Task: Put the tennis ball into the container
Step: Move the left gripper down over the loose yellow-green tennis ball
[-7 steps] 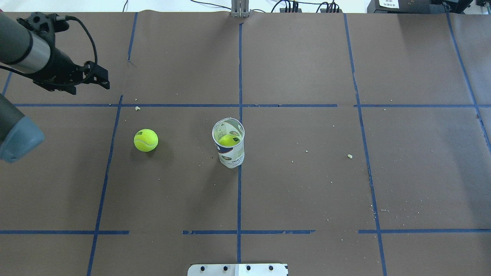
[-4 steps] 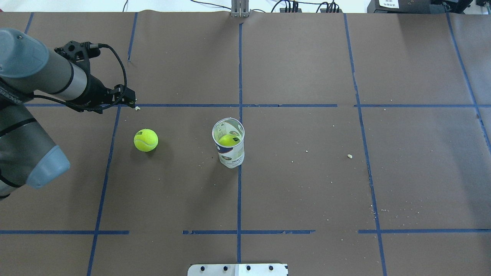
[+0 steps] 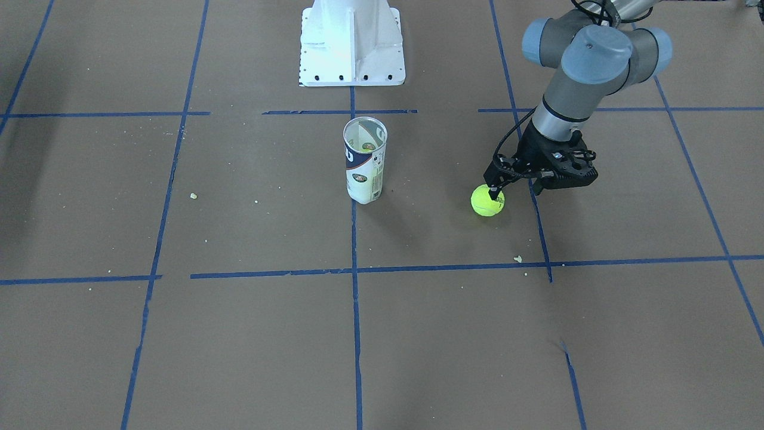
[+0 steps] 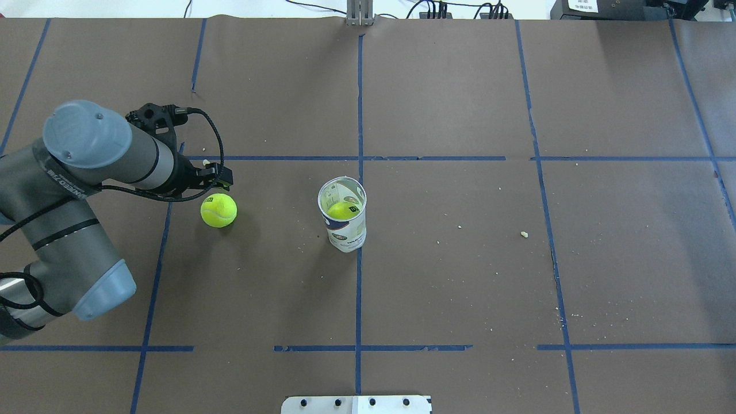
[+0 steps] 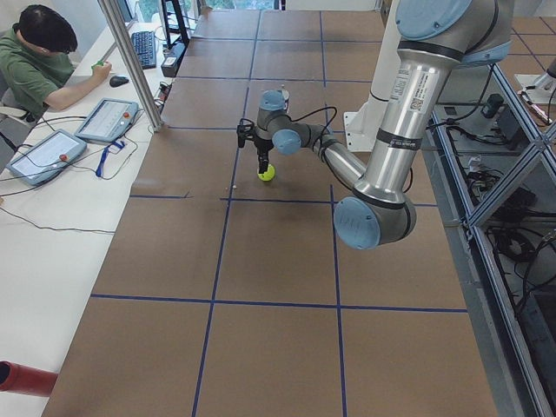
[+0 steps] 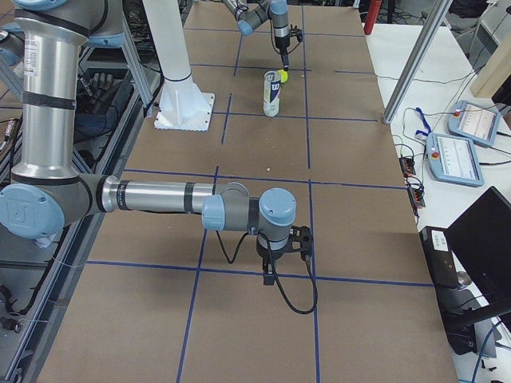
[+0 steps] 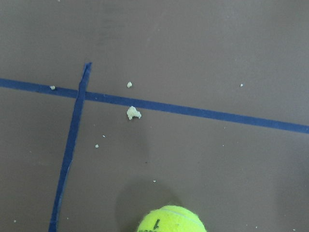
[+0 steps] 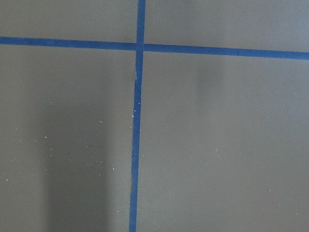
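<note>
A loose yellow-green tennis ball lies on the brown table, left of the container. The container is an upright clear can with a white and navy label, and a second ball sits inside it. In the front-facing view my left gripper hangs open well above the table, one fingertip over the loose ball's edge and the other finger beside it. The left wrist view shows only the ball's top. My right gripper shows only in the right side view, where it hangs open.
The white robot base stands on the near side of the can. Blue tape lines cross the brown paper, with small crumbs scattered on it. An operator sits at a side desk beyond the table's far edge.
My left arm has swung in from the back left and come down toward the loose ball. The ball and the can have not moved.
</note>
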Controlling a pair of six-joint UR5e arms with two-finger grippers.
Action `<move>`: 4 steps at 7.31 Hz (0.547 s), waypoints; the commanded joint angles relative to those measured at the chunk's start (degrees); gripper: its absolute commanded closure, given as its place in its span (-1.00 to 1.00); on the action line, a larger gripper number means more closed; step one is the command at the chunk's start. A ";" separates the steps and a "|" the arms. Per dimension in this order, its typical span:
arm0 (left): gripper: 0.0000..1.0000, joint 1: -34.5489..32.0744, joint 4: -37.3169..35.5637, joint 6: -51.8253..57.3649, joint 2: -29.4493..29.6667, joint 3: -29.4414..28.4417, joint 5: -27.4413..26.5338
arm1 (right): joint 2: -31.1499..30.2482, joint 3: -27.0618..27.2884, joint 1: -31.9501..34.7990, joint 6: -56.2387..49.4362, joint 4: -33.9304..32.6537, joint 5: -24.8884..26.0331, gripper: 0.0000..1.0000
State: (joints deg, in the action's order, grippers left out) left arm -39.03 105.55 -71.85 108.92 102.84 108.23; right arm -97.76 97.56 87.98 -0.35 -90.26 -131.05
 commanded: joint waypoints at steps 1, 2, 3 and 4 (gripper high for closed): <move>-1.00 1.58 0.01 -0.14 0.68 -1.68 -0.48 | -0.06 0.00 0.00 0.00 0.00 0.00 -1.00; -1.00 2.81 0.10 -0.14 0.68 -2.29 -0.48 | -0.06 0.00 0.00 0.00 0.00 0.00 -1.00; -1.00 3.78 0.10 -0.14 0.85 -2.91 -0.48 | -0.06 0.00 0.00 0.00 0.00 0.00 -1.00; -1.00 4.31 0.10 -0.14 0.85 -3.35 -0.48 | 0.03 0.00 0.00 0.00 0.00 0.00 -1.00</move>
State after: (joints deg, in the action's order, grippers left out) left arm -35.63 105.63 -71.99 109.70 100.14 107.76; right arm -97.80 97.56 87.98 -0.35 -90.26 -131.05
